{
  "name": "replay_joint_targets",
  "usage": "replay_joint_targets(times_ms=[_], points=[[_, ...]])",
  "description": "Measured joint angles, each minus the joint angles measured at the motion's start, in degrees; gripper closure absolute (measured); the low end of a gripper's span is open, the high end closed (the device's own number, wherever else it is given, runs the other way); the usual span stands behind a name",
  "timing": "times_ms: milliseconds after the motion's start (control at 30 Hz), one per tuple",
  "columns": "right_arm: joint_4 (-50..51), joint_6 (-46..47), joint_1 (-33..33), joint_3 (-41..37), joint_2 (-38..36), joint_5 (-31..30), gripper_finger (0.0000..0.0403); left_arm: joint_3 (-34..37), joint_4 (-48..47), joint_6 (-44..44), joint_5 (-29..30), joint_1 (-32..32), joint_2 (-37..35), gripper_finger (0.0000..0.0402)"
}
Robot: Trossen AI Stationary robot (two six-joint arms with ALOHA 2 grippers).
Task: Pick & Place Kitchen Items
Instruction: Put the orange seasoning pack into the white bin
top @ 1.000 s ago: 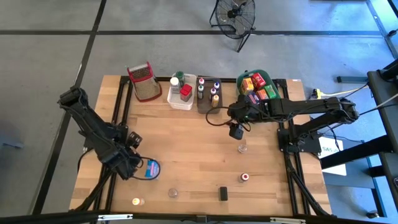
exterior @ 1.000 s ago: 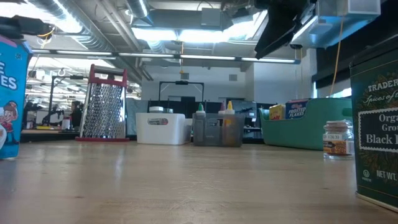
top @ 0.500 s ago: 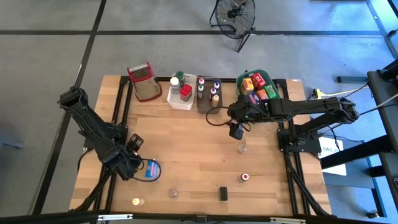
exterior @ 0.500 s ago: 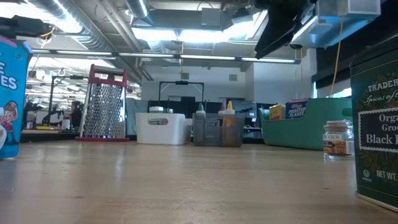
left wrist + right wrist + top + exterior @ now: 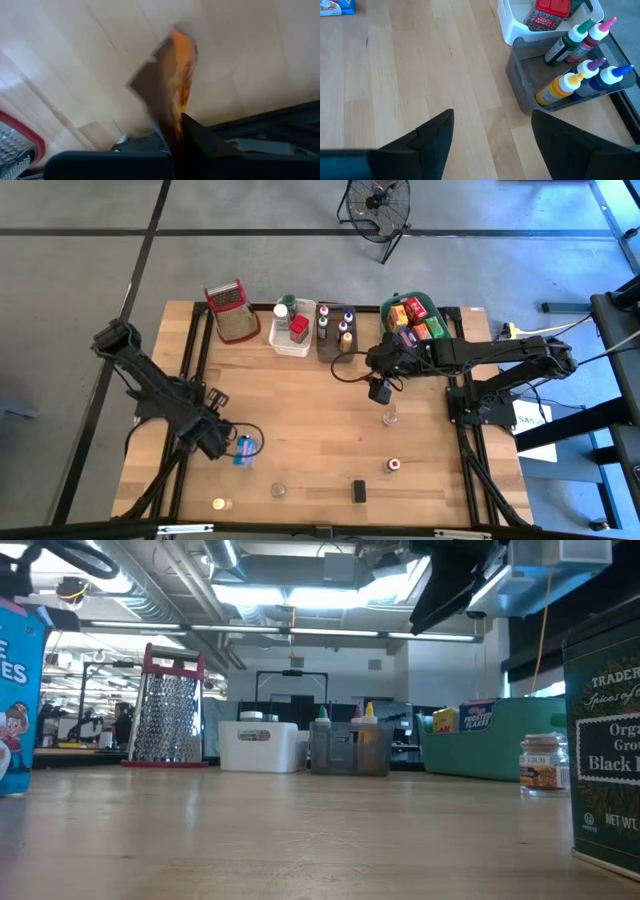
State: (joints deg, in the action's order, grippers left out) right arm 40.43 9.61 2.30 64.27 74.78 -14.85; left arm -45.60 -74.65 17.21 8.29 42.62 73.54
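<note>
A small blue box (image 5: pixel 244 451) stands on its bottom end at the table's near left; it also shows at the left edge of the low view as the blue box (image 5: pixel 14 690). My left gripper (image 5: pixel 229 445) is right beside it and shut. In the left wrist view a packet (image 5: pixel 172 85) appears edge-on, thin and orange-brown, running in between the fingers. My right gripper (image 5: pixel 380 392) hangs open above the table's middle, nothing between its fingers (image 5: pixel 435 140). My left gripper has its two fingers shut beside the blue box. The fingers come steeply from above, slanting in from the table's left. The box stands upright, its bottom (image 5: pixel 8 790) on the table.
Along the far edge stand a red-rimmed grater (image 5: pixel 229 312), a white bin (image 5: pixel 291 332), a grey bin of squeeze bottles (image 5: pixel 580 85) and a green bin (image 5: pixel 415 318) of boxes. Small jars (image 5: pixel 389 418), (image 5: pixel 393 465), (image 5: pixel 278 491), (image 5: pixel 220 504) and a dark tin (image 5: pixel 359 491) dot the near half.
My left gripper has gone a little down and toward the table's right edge, up against the blue box, and has shut. The box stands where it was.
</note>
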Motion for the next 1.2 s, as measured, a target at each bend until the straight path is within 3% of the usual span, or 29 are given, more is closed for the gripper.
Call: replay_joint_targets(times_ms=[233, 600, 900, 1067, 1133, 1200], points=[[-0.01, 0.0, 0.0, 0.0, 0.0, -0.09, 0.0133, -1.5, -1.09, 2.31, 0.19, -2.08, 0.0, 0.0399], [0.02, -0.02, 0.0, 0.0, 0.94, -0.07, 0.0133, -15.21, -15.67, 3.58, 12.19, -5.92, -0.09, 0.0399], [-0.32, -2.19, 0.39, -0.04, 3.45, 0.07, 0.0133, -22.56, -15.34, -11.89, 25.83, -16.59, 0.38, 0.0399], [-4.38, -8.86, 1.24, -0.08, 3.96, 0.1, 0.0133, -28.82, -14.87, -25.09, 33.19, -25.4, 0.76, 0.0399], [-8.05, -13.01, 1.31, -0.01, 3.96, 0.09, 0.0133, -32.13, -11.84, -31.97, 33.71, -30.75, 0.74, 0.0399], [-10.65, -15.93, 1.29, 0.0, 3.96, 0.07, 0.0133, -35.3, -5.09, -38.79, 30.19, -37.06, 0.71, 0.0399]])
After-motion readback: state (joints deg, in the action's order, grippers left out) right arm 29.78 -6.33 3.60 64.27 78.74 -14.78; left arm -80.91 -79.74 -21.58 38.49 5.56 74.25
